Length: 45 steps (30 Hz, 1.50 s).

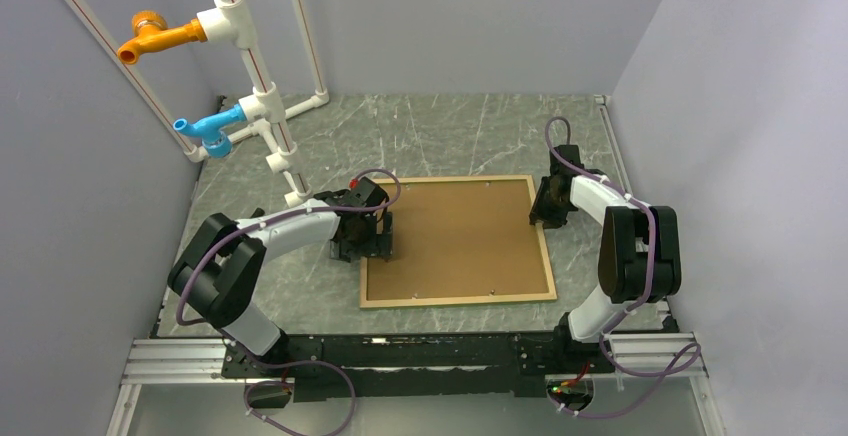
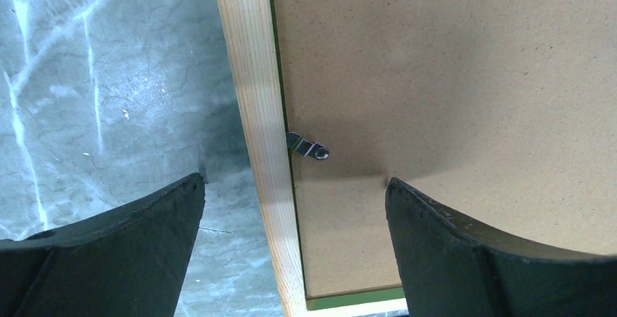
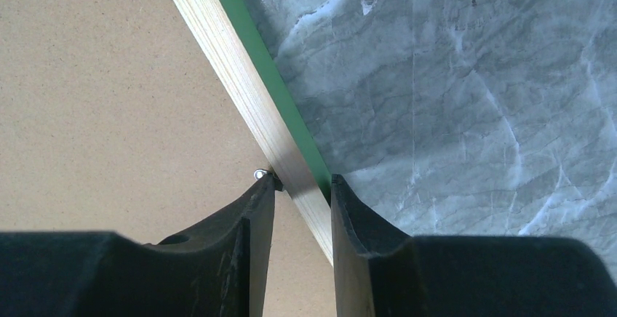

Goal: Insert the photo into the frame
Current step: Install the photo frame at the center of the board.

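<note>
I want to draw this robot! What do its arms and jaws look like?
The left arm and right arm match: smooth white rounded links joined by chunky black joints. A thin purple cable loops along each one. The jaws are two plain, matte black curved pieces, with no markings showing.

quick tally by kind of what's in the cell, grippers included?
frame: 1
backing board: 1
pipe rig: 1
taps: 2 (orange tap, blue tap)
grippers: 2 (left gripper, right gripper)
total: 7
</note>
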{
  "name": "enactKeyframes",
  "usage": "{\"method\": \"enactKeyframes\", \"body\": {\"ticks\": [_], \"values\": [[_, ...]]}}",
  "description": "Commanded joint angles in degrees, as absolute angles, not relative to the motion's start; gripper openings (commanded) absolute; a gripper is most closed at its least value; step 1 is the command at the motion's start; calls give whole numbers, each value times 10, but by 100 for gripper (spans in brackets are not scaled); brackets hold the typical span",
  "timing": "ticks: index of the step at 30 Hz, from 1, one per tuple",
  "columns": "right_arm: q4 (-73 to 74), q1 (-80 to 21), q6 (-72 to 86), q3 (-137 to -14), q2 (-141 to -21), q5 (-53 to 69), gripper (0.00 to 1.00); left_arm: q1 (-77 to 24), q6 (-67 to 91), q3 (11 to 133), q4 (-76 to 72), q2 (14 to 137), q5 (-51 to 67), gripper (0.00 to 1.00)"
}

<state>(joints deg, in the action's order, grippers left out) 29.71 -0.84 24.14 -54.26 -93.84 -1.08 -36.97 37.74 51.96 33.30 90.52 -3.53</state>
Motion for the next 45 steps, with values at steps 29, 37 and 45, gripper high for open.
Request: {"method": "enactKeyframes", "body": {"ticks": [29, 37, 45], "values": [[302, -9, 282, -414, -824, 155, 75, -389, 410, 472, 234, 871, 33, 90], [293, -10, 294, -464, -854, 175, 75, -384, 370, 621, 296, 952, 7, 90], [292, -25, 302, -517, -901, 188, 76, -368, 352, 706, 364, 1000, -63, 96]]}}
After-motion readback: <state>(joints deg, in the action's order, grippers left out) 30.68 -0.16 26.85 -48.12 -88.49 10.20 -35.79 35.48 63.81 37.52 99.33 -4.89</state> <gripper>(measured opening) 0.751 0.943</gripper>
